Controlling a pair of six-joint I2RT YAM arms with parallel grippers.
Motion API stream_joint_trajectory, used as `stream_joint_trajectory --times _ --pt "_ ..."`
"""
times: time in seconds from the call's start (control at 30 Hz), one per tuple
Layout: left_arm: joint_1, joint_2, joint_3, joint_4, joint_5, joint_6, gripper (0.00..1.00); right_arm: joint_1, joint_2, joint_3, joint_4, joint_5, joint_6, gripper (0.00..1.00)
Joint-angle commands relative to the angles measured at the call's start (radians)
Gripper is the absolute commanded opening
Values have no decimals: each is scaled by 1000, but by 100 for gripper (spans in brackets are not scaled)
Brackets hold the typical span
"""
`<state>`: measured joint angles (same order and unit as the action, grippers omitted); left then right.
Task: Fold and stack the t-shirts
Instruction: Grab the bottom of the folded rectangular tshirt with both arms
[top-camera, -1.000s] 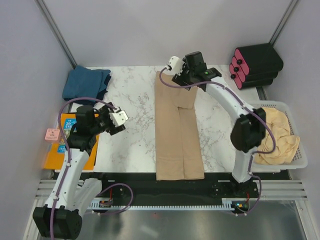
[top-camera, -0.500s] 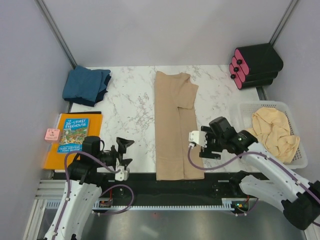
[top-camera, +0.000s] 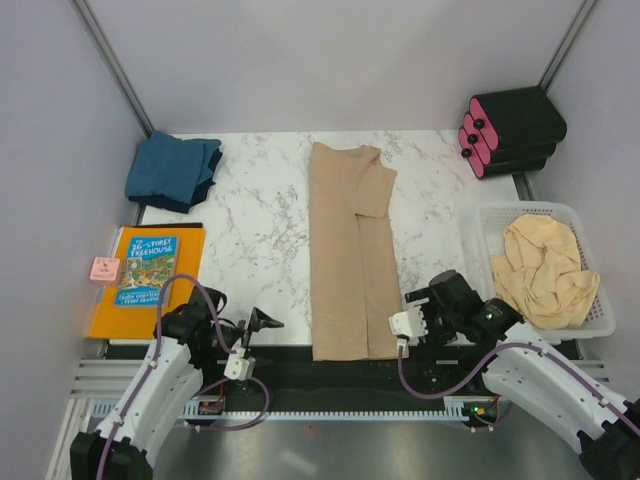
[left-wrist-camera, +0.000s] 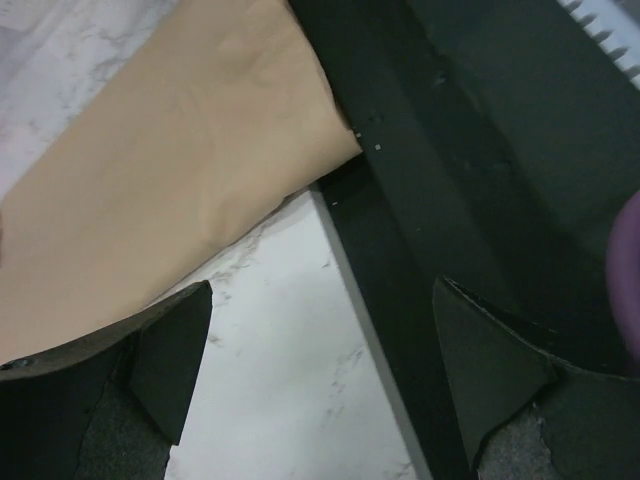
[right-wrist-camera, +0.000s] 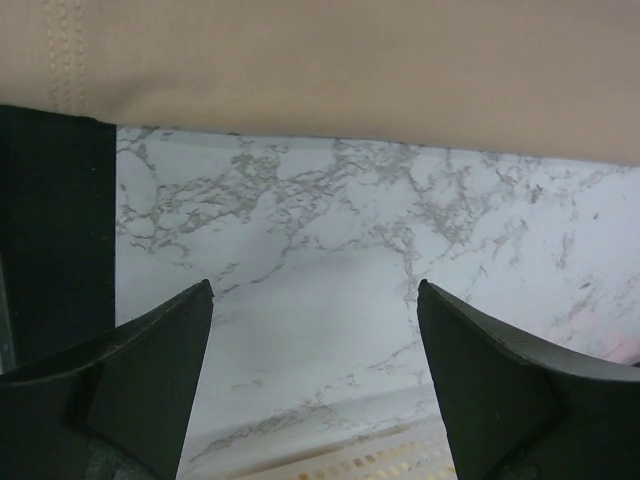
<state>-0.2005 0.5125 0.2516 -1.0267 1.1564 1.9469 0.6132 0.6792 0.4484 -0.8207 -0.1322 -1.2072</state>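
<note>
Teal t-shirt (top-camera: 172, 172): folded, far-left surface (top-camera: 260, 210) corner. Tan t-shirt (top-camera: 350, 250): lengthwise strip, crosswise folds pending. Beige t-shirt (top-camera: 545, 270): crumpled in basket (top-camera: 530, 208). Left jaws, right jaws: spread, empty.

tan t-shirt (left-wrist-camera: 170, 190): one corner only in left wrist view; rest cut by top and left edges
pale beige t-shirt (top-camera: 543, 270): crumpled in basket (top-camera: 480, 225); sleeves, hem not separable
pink object (top-camera: 103, 268): too small to identify
right arm (top-camera: 545, 370): cut off at lower right corner
purple shape (left-wrist-camera: 625, 270): blurred, at frame edge
</note>
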Motion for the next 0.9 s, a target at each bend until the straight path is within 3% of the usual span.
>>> stream_joint_trajectory --times 0.0,0.2,0.37,0.47,0.5,0.53,0.6,0.63,0.8,0.87 --pt "-60 207 17 -32 63 699 97 5 -1 -88 107 -53 -150 90" --pt "-120 354 41 102 54 696 95 5 -18 -122 127 -125 -190 91" --pt "-151 351 -12 264 32 693 95 6 -222 -204 123 -175 -334 96" --pt "-154 298 -46 384 34 608 95 5 -260 -205 103 -175 -287 97" --pt "-155 259 -28 414 35 546 95 6 -248 -174 100 -170 -258 97" --pt "-155 235 -11 425 34 373 95 5 -204 -151 104 -162 -226 97" --pt "-155 183 32 457 8 165 94 5 -149 -69 120 -143 -76 97" --pt "-157 129 43 502 -4 -41 94 5 -94 -38 124 -133 -13 97" --pt "-166 44 98 534 -41 -412 93 6 -41 79 86 -168 177 95" --pt "-192 67 148 563 -88 -638 91 5 -20 105 77 -168 248 95"
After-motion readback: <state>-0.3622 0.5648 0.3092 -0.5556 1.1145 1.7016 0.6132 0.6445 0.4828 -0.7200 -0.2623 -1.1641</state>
